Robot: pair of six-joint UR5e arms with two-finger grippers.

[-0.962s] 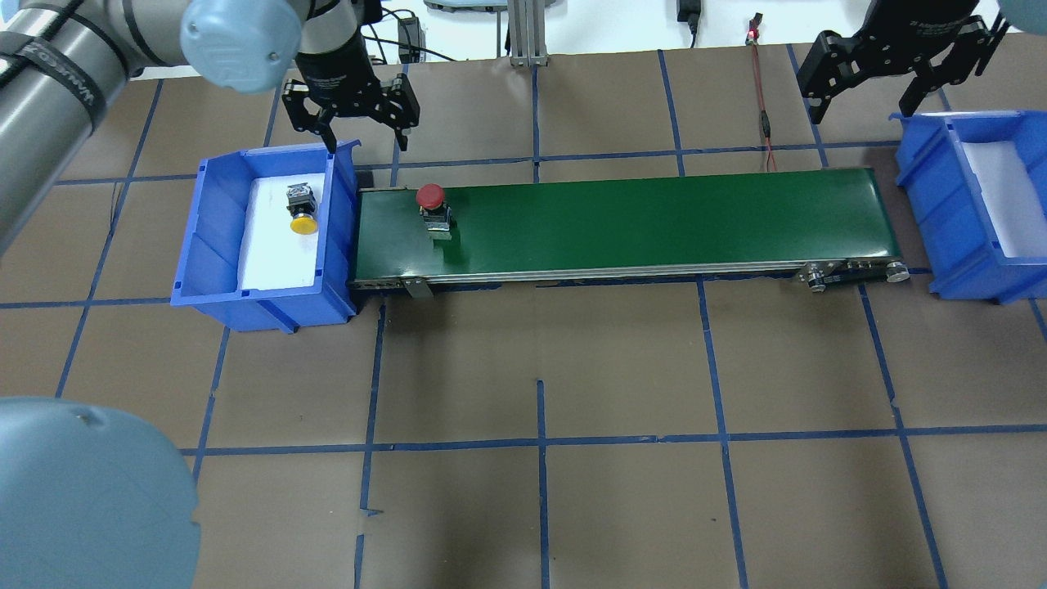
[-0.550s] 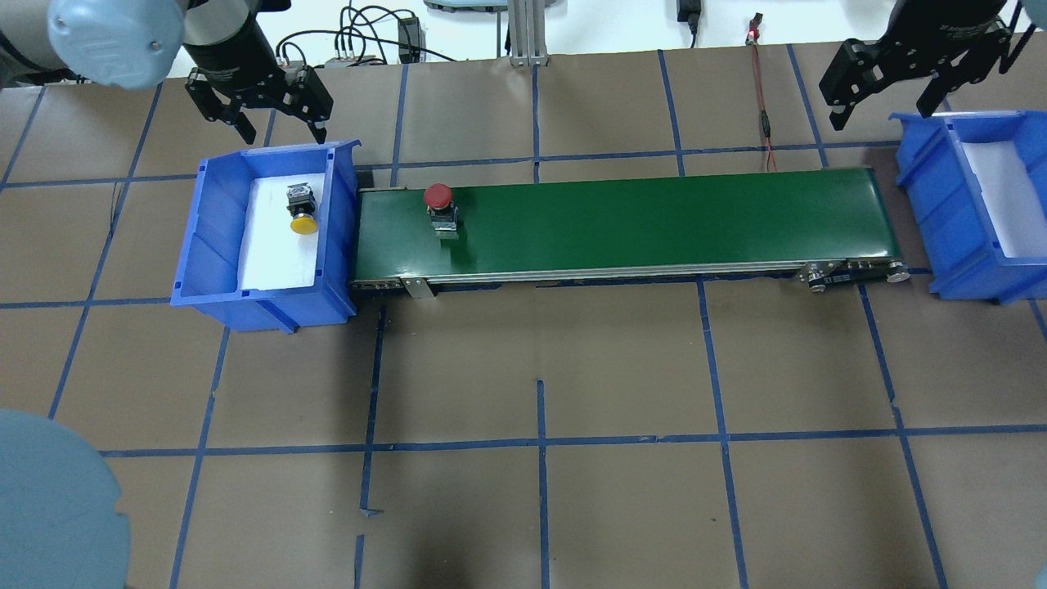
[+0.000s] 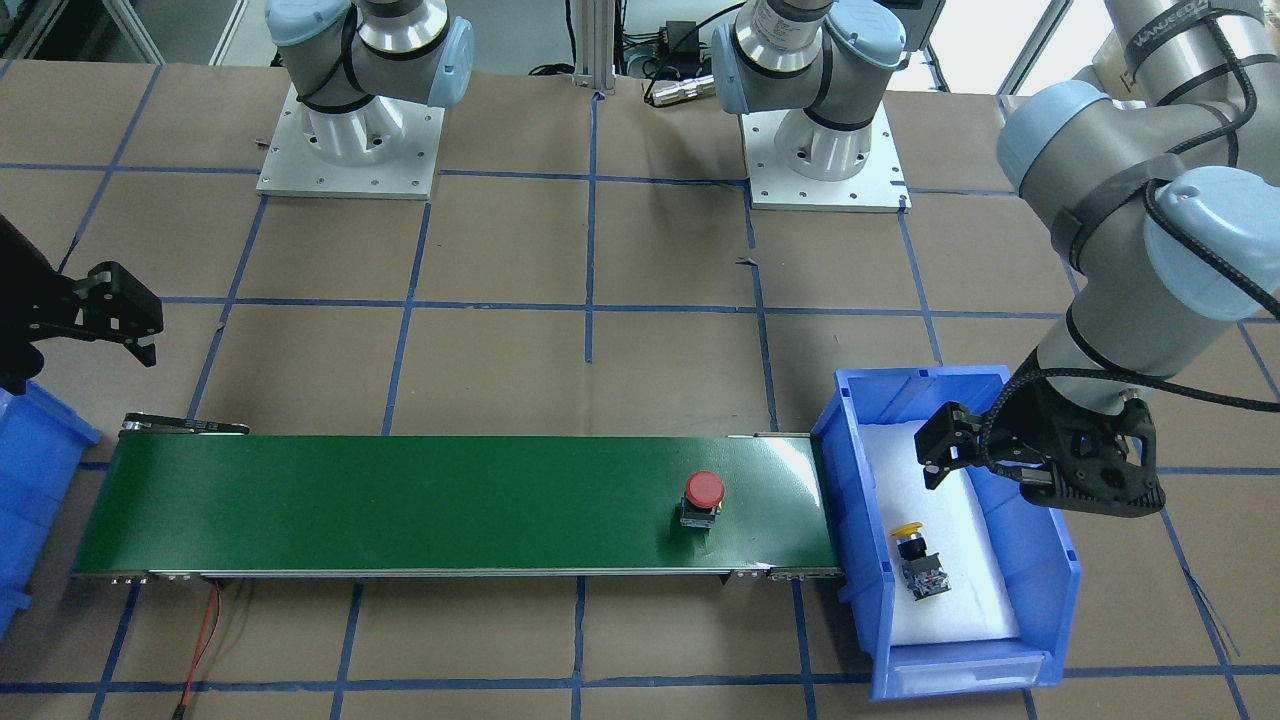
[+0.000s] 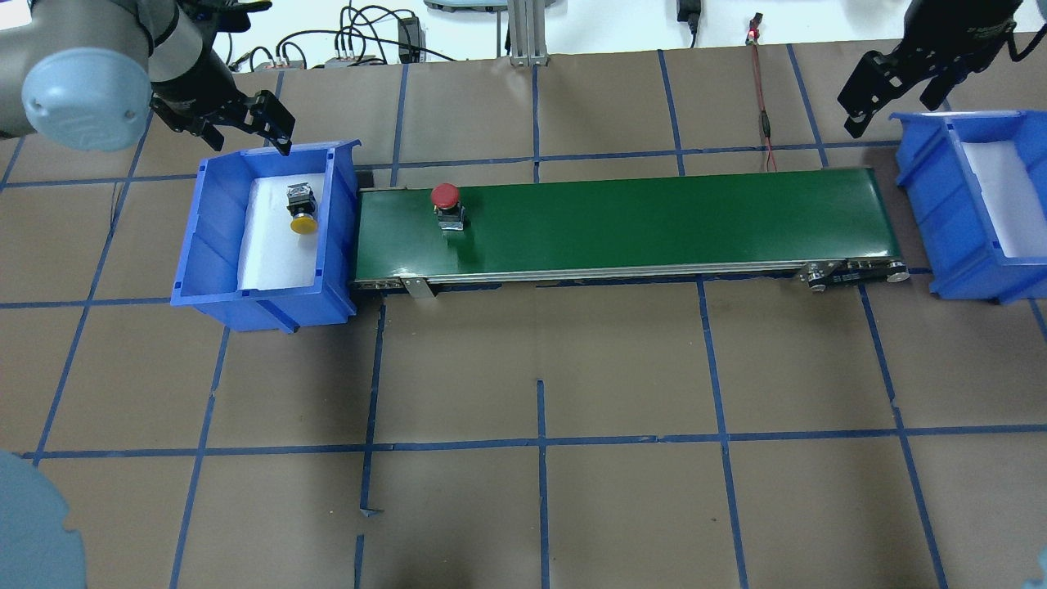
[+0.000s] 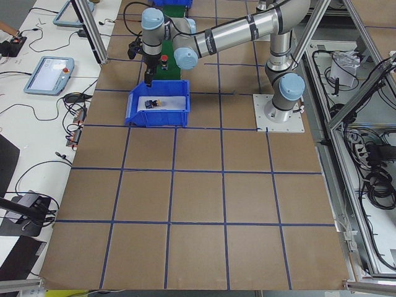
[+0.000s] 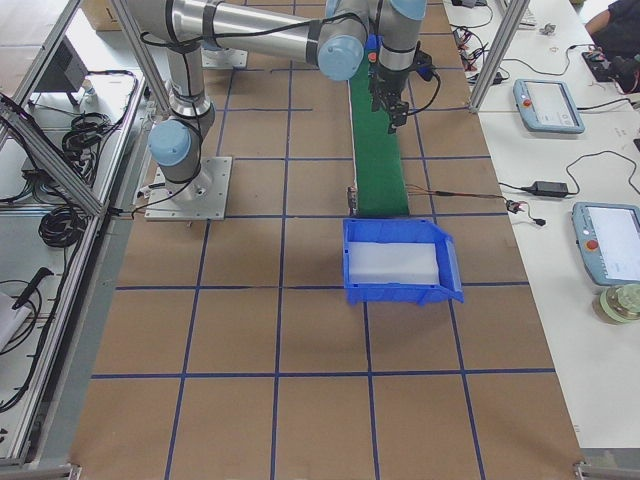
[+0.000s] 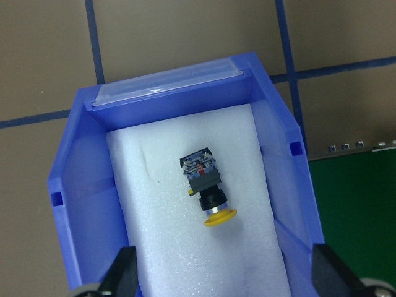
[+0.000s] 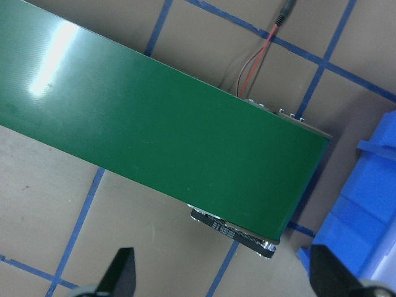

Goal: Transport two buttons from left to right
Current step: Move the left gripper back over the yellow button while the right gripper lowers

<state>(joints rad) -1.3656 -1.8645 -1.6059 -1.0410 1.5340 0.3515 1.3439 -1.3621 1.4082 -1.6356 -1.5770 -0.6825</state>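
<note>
You see the tabletop (image 4: 540, 507) steeply from behind the robot and, mirrored, from across it, with two distant cameras at its ends. Each wrist camera looks down close: left into the blue bin (image 7: 74, 204), right onto the conveyor belt (image 8: 154, 117), both shared with the overhead.

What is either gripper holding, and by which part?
Nothing is held. The left gripper and right gripper are open; the yellow button lies in its bin, the red button on the belt.
</note>
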